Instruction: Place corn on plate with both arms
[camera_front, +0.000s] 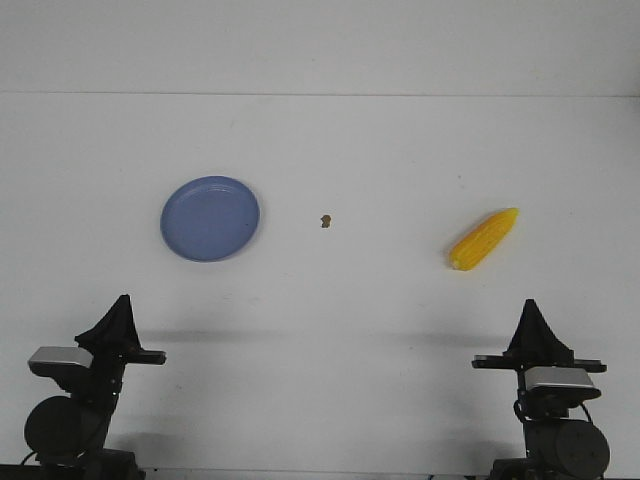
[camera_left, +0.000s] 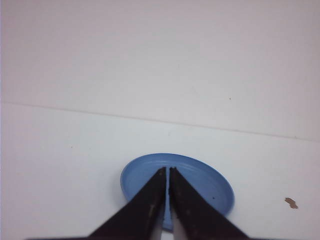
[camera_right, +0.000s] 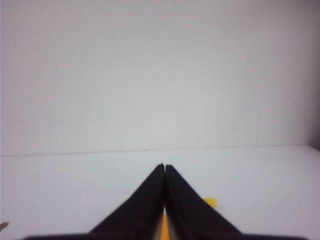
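Observation:
The yellow-orange corn (camera_front: 483, 239) lies on the white table at the right, tip pointing up-right. The round periwinkle-blue plate (camera_front: 210, 218) sits at the left and holds nothing. My left gripper (camera_front: 121, 306) is shut and empty near the front edge, well short of the plate; in the left wrist view its tips (camera_left: 167, 170) overlap the plate (camera_left: 210, 182). My right gripper (camera_front: 529, 308) is shut and empty near the front edge, short of the corn; in the right wrist view its tips (camera_right: 164, 166) hide most of the corn (camera_right: 210, 202).
A small brown speck (camera_front: 325, 221) lies on the table between plate and corn; it also shows in the left wrist view (camera_left: 291, 202). The table's far edge (camera_front: 320, 95) meets a white wall.

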